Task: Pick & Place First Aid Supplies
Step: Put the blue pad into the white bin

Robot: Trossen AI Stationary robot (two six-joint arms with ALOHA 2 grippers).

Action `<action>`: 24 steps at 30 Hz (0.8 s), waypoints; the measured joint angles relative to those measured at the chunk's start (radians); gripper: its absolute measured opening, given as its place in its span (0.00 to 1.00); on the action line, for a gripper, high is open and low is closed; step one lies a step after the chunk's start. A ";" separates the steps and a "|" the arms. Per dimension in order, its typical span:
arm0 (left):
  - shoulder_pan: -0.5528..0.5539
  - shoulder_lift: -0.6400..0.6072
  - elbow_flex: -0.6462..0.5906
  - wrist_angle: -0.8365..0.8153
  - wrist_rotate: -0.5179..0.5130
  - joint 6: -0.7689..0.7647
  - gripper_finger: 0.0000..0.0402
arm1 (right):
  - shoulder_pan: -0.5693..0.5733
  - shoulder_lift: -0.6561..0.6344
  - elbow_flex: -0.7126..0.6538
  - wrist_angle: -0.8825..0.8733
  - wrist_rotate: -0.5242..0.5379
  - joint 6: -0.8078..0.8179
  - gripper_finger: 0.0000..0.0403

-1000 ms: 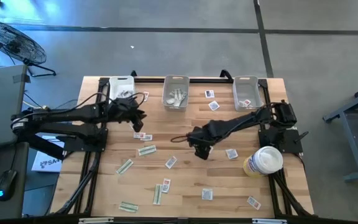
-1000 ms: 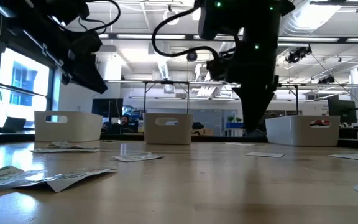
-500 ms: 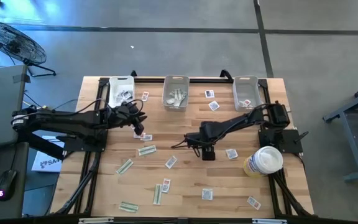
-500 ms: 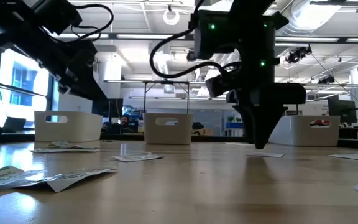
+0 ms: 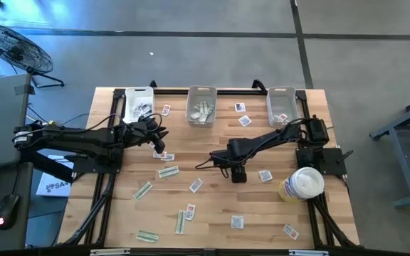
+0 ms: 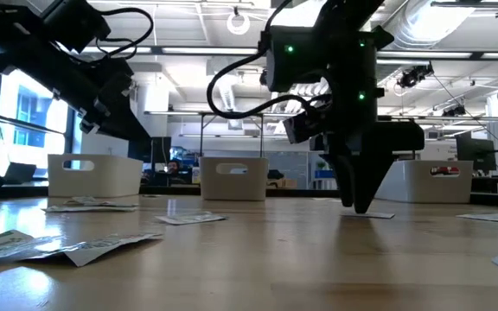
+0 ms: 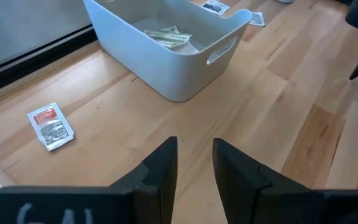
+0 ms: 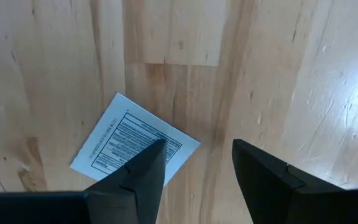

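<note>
My right tool (image 8: 194,165) stands open, empty, one finger over a white packet (image 8: 132,144) on the bench (image 8: 278,68); my left tool (image 7: 194,165), open and empty, hovers near a bin (image 7: 166,46).

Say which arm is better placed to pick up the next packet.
Right. The right gripper is low over the table, fingers open, with a white packet under one fingertip. The left gripper is open, empty, facing a white bin.
</note>
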 joint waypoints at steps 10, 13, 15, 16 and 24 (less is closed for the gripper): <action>0.000 0.000 0.000 0.000 0.005 -0.008 0.25 | -0.026 0.006 -0.002 0.015 -0.065 0.028 0.29; 0.000 0.000 0.000 0.000 0.005 -0.008 0.25 | -0.037 0.006 -0.003 0.017 -0.087 0.034 0.22; 0.000 0.000 0.000 0.000 0.005 -0.008 0.25 | -0.045 0.007 -0.003 0.019 -0.100 0.035 0.19; 0.000 0.000 0.000 0.000 0.005 -0.008 0.25 | -0.048 0.007 -0.003 0.020 -0.105 0.035 0.18; 0.000 0.000 0.000 -0.002 0.005 -0.008 0.25 | -0.052 0.008 -0.004 0.023 -0.101 0.037 0.11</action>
